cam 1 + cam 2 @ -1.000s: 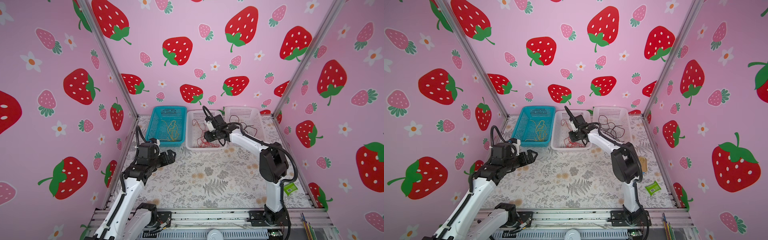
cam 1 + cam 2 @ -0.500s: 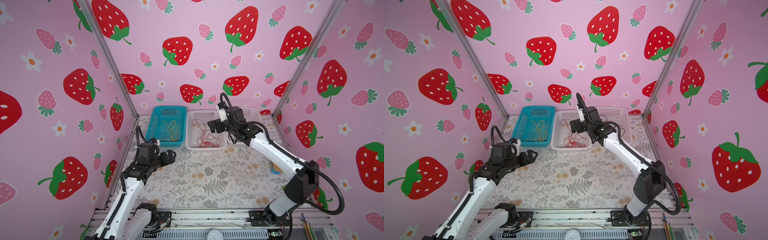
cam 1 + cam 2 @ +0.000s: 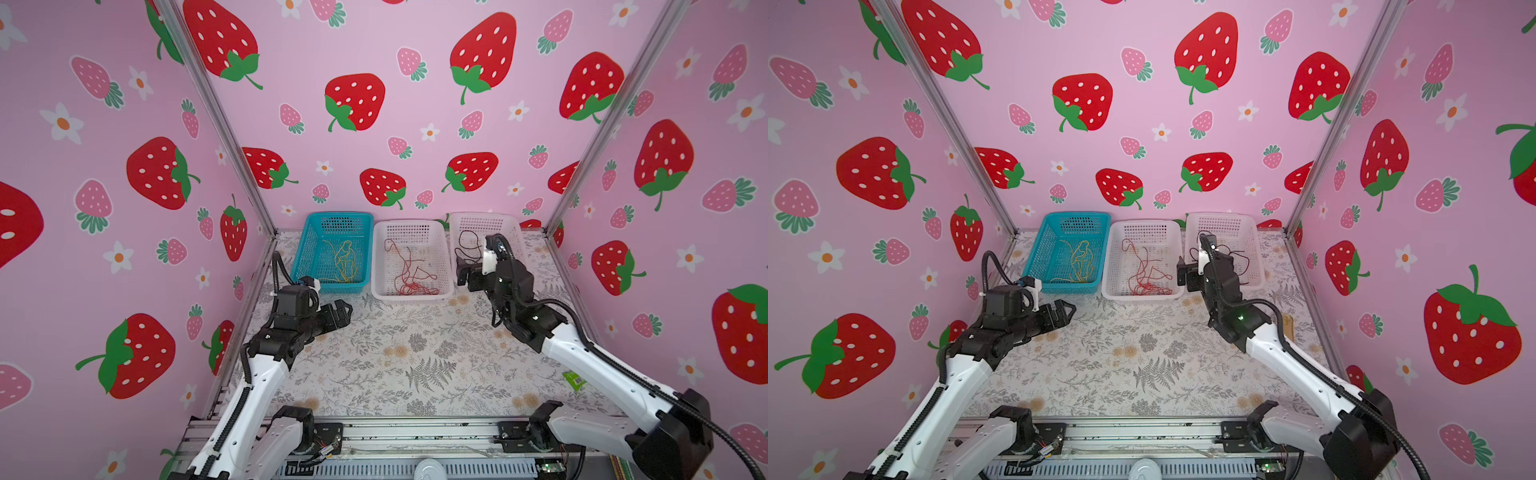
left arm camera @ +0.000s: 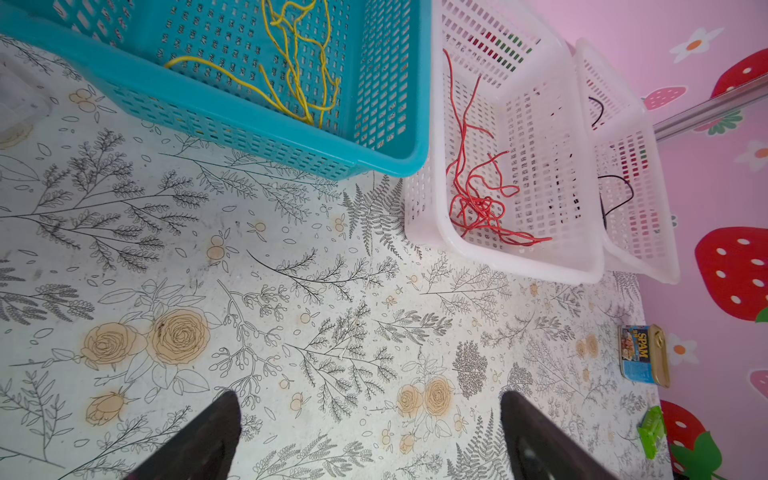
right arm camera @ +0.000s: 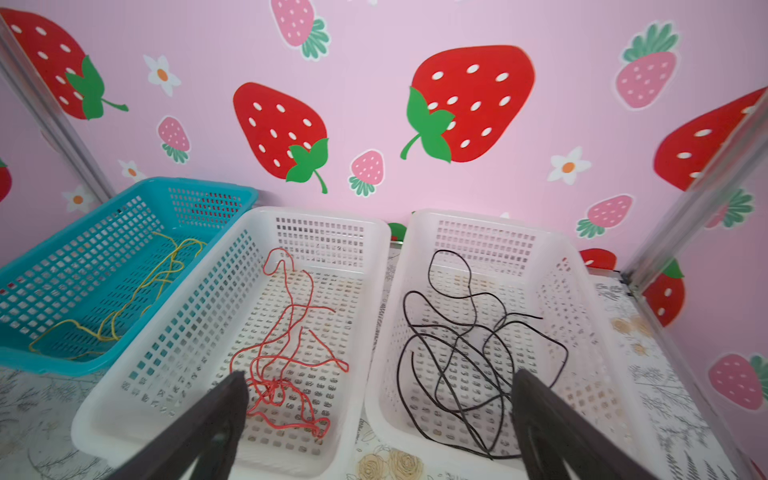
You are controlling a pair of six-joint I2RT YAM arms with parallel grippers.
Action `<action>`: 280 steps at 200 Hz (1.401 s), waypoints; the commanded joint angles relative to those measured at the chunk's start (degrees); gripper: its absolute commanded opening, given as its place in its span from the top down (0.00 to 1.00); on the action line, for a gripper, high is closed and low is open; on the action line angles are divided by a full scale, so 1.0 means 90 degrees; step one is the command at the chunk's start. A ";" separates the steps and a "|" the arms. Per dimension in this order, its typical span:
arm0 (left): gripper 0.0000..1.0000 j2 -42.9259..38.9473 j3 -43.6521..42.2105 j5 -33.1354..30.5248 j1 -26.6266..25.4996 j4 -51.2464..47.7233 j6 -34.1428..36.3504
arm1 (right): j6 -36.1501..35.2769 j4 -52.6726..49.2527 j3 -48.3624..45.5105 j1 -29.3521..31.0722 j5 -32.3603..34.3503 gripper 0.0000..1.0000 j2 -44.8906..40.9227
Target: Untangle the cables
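My left gripper (image 4: 370, 399) and right gripper (image 5: 378, 374) gape empty, the separating seemingly done: red cable (image 4: 478, 208) in the middle basket (image 3: 411, 296), yellow cable (image 3: 345, 259) in the blue basket (image 3: 338, 216) left of it, black cable (image 5: 469, 374) in the white basket (image 3: 482, 216) right of it.

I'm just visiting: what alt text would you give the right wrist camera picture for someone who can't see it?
Three baskets stand side by side before a pink strawberry wall: a teal basket holding a yellow cable, a middle white basket holding a red cable, an end white basket holding a black cable. The open right tool holds nothing.
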 commanded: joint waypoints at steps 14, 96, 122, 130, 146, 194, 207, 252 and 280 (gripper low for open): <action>0.01 -0.0108 0.0114 -0.0316 0.0003 -0.0111 -0.0174 | -0.0260 0.1084 -0.1132 -0.0147 0.1179 0.01 -0.0588; 0.01 -0.0890 -0.0687 -0.2850 -0.0933 0.0404 -0.0375 | -0.0007 0.2207 -0.3246 -0.1205 0.2116 0.01 -0.1796; 0.01 -0.1426 -0.1158 -0.3556 -0.1490 0.0867 0.0137 | -0.0384 0.2816 -0.3498 -0.1438 0.2167 0.01 -0.1456; 0.01 -0.1576 -0.1284 -0.3692 -0.1619 0.1017 0.0322 | -0.0424 0.2855 -0.3479 -0.1518 0.2177 0.01 -0.1249; 0.01 -0.1799 -0.1555 -0.3711 -0.1722 0.1376 0.0745 | -0.0438 0.3022 -0.3473 -0.1715 0.2067 0.01 -0.0770; 0.01 -0.2038 -0.2216 -0.3748 -0.1704 0.2434 0.1642 | -0.0077 0.3497 -0.3582 -0.2535 0.1179 0.01 -0.0408; 0.01 -0.1936 -0.2224 -0.3820 -0.1663 0.2546 0.1738 | -0.0051 0.3755 -0.3647 -0.2665 0.1051 0.01 -0.0274; 0.01 -0.1062 -0.2258 -0.4238 -0.1346 0.3269 0.1887 | -0.0407 0.4440 -0.3654 -0.2748 0.0903 0.01 0.0488; 0.01 -0.0686 -0.2282 -0.4229 -0.0977 0.3798 0.1731 | -0.0666 0.5155 -0.3803 -0.2812 0.0814 0.01 0.0982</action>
